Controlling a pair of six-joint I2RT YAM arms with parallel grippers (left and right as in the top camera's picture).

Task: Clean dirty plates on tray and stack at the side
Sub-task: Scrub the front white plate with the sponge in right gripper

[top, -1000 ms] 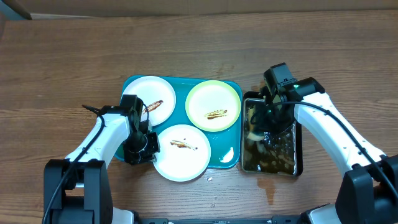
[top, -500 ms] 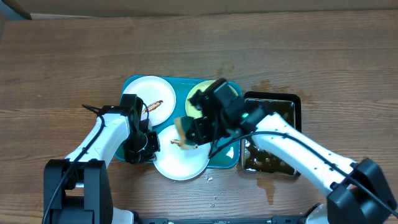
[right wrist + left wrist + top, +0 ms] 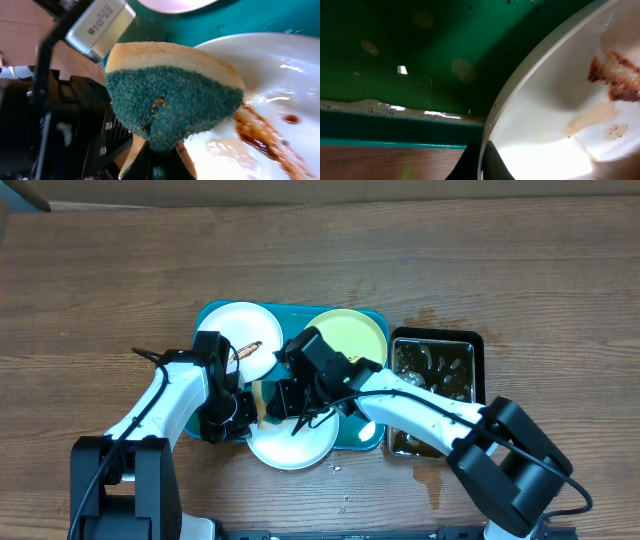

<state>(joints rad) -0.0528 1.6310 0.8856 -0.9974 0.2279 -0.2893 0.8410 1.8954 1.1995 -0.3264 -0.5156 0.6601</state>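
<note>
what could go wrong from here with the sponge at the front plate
The sponge in the right hand sits very close to the left hand, so a scrubbing stroke may knock the two together. The left hand seems to pinch the front plate only at its rim, so hard pressure could tilt it or slide it off the tray.

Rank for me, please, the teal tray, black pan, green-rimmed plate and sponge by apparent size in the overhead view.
1. teal tray
2. black pan
3. green-rimmed plate, partly covered by the right arm
4. sponge, clearly the smallest, though only part of it shows
</note>
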